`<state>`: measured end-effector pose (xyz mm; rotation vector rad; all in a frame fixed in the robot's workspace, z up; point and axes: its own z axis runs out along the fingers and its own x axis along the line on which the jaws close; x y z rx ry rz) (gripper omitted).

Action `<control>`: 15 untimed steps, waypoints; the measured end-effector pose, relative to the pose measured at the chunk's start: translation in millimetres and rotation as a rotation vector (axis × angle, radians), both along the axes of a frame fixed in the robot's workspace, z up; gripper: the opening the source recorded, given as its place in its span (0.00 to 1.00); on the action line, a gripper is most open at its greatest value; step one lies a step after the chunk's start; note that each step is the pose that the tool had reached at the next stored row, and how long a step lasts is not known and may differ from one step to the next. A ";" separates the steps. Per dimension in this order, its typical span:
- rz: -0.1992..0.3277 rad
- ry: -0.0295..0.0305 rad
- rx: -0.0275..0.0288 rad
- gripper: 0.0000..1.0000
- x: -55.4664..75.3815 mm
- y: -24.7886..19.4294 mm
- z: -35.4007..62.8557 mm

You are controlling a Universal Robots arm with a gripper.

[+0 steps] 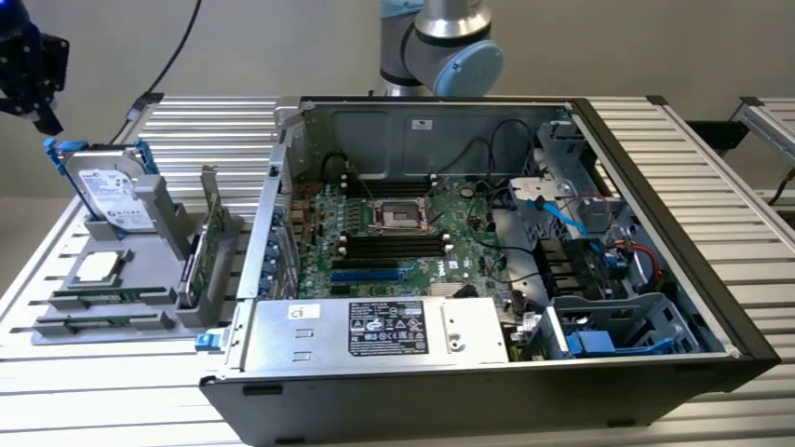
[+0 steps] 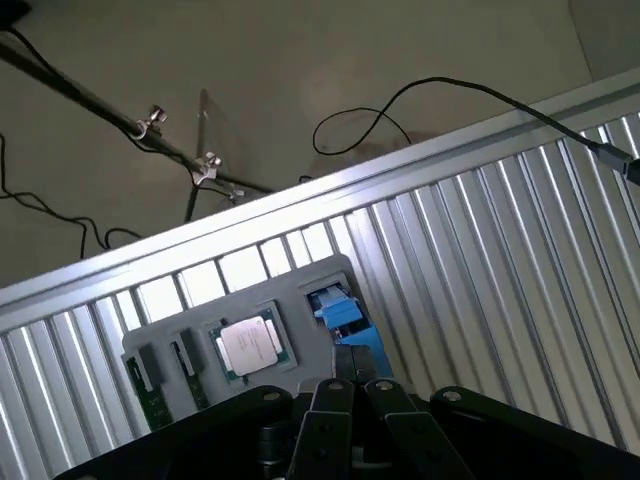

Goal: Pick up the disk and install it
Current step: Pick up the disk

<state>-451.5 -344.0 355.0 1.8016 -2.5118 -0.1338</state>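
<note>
While the gripper point(image 1: 37, 98) is hanging at the exterior view's left, the disk point(image 1: 110, 191) is standing upright in the grey holder point(image 1: 171, 219) just below it, long axis pointing up. The gripper is pressed together, with nothing in it.

On the table point(image 1: 695, 158), the open computer case point(image 1: 497, 410) sits toward the exterior view's right, with the holder point(image 1: 168, 219) just beside it on the left. The disk point(image 1: 110, 191) stands upright at the holder's back, the chip point(image 1: 100, 267) before it; the gripper point(image 1: 35, 98) hangs above, seemingly apart from the disk
</note>
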 end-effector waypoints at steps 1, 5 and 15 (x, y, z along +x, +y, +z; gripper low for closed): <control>0.018 -0.0002 0.0000 0.11 0.0 0.0 -0.3; 0.091 -0.0012 0.0000 0.11 0.0 0.0 -1.5; 0.211 -0.0126 -0.0009 0.11 0.0 1.0 -5.5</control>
